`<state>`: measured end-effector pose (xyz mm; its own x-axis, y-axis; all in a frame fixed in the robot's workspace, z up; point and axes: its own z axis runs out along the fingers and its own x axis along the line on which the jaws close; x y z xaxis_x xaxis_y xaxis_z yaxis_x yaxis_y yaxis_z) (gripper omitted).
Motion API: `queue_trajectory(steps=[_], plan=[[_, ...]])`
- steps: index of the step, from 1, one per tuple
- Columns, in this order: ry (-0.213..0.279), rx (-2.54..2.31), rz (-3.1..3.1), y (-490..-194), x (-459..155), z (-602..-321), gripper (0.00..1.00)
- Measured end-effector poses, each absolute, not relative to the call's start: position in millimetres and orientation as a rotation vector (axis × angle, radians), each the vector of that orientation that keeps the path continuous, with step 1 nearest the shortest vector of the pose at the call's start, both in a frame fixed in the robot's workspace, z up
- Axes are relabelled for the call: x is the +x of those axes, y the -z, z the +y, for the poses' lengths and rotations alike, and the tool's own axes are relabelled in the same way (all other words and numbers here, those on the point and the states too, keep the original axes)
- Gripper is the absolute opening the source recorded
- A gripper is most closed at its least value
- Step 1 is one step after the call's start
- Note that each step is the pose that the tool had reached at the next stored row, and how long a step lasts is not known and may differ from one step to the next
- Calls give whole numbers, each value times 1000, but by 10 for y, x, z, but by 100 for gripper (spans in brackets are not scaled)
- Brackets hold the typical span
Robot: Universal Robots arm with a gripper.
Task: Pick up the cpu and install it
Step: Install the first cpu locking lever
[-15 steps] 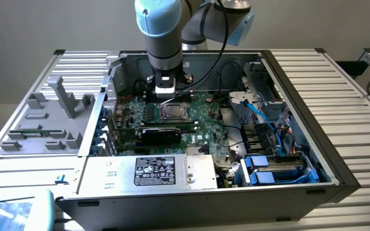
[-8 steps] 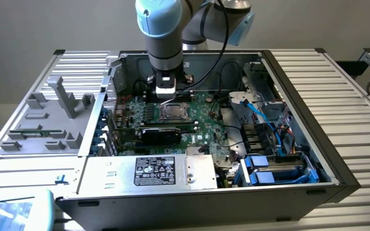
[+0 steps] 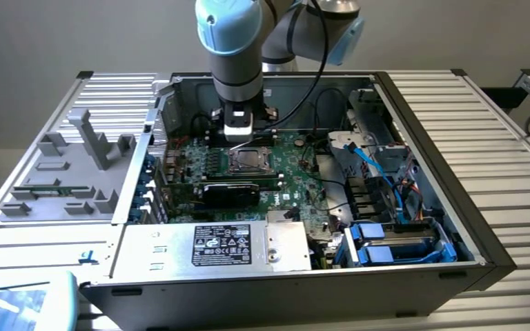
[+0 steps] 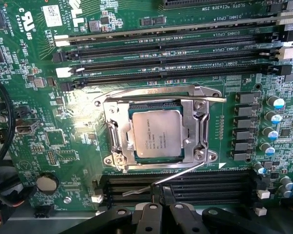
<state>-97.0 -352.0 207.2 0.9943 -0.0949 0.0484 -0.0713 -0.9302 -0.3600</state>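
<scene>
On the tabletop, a grey tray lies well to the exterior view's left of the socket, outside the case. The cpu sits flat inside the socket. The claw hangs just beside the socket, pressed together and pinching nothing. Blue cables run to the socket's right.

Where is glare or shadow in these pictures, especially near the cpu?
Wrist view: the cpu lid reflects light; glare brightens the motherboard by the slot ends. Exterior view: the computer case interior lies in shade, while the table around it is bright.
</scene>
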Motion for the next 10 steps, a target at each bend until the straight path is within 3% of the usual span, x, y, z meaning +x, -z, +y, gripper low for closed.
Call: queue_trajectory(steps=[10], plan=[[92, -2772, 119, -2048, -957, -3526, 12]])
